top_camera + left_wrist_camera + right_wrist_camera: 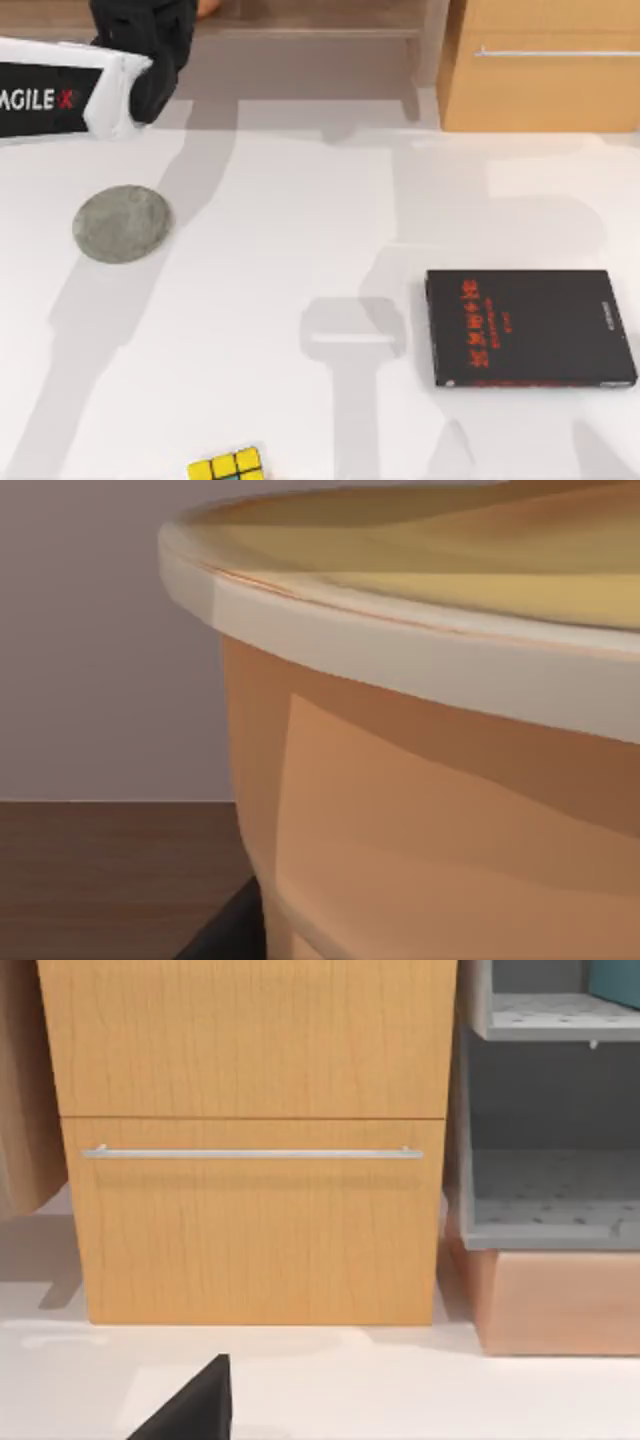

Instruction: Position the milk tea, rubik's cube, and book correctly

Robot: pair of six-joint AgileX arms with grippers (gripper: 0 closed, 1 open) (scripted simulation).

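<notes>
Milk tea, a tall tapered orange-tan cup (440, 810) with a pale rim and creamy yellow top, is sitting right against the left wrist camera, so the left gripper (150, 50) at the far left edge of the bench appears to be carrying it; I cannot tell how its fingers are standing. I am judging the cup as light but tippy and smooth-walled, best held around the mid-wall below the rim and kept upright.

Near the front edge of the white bench (300, 230), the small rubik's cube with yellow black-gridded tiles (228, 466) is lying: rigid, light, easiest pinched across two flat opposite faces.

A flat grey round disc (122, 223) is lying at the left, and a flat black book with red characters (530, 327) at the right. The wooden drawer cabinet (255, 1140) is facing the right wrist camera, beside grey shelves (545, 1200).
</notes>
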